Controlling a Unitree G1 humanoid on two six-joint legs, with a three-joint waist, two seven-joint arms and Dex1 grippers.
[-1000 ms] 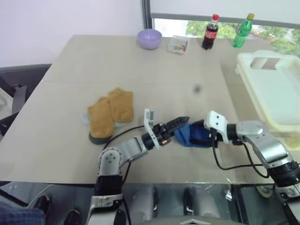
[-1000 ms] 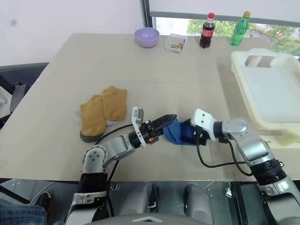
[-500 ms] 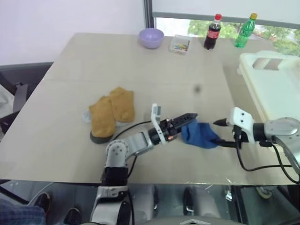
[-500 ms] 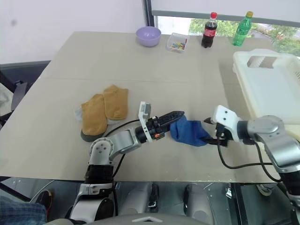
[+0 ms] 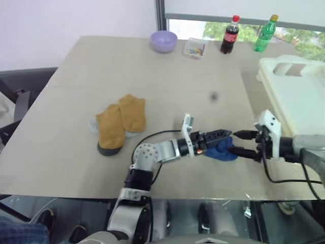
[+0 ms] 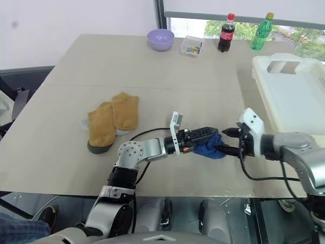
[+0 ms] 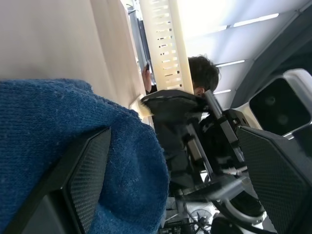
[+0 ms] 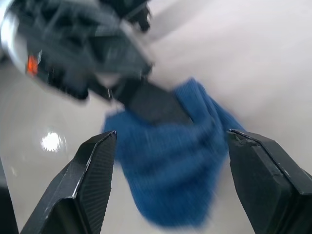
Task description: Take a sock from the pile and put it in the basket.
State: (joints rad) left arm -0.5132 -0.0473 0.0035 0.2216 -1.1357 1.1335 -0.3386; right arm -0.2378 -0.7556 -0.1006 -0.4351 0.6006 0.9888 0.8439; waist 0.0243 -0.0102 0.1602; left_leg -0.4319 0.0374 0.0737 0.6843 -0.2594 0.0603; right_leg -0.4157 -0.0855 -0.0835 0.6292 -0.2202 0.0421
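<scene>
Item: fuzzy bright-blue ankle sock (image 6: 210,148), hanging on the left gripper's finger above the beige table (image 6: 167,76) short of the cream slotted plastic basket (image 6: 294,96). It is touched by the wide-spread left gripper (image 6: 207,135). The right gripper (image 6: 226,140), spread, is aimed at it for a handover, nothing yet held.

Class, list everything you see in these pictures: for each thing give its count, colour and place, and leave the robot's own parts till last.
Table: one, beige, under everything.
Blue sock: one, bright blue, near front edge between the two pincers.
Yellow socks: two, mustard, side by side, left of centre.
Basket: one, cream-white, right edge of table.
Bowl: one, lavender, far edge.
Clear tray: one, small bright bits inside, right of the bowl.
Bottles: two at the far edge, a dark one with red cap, a green one.
Left pincer: black, open, the blue sock hanging on it.
Right pincer: black, open, facing the sock.
</scene>
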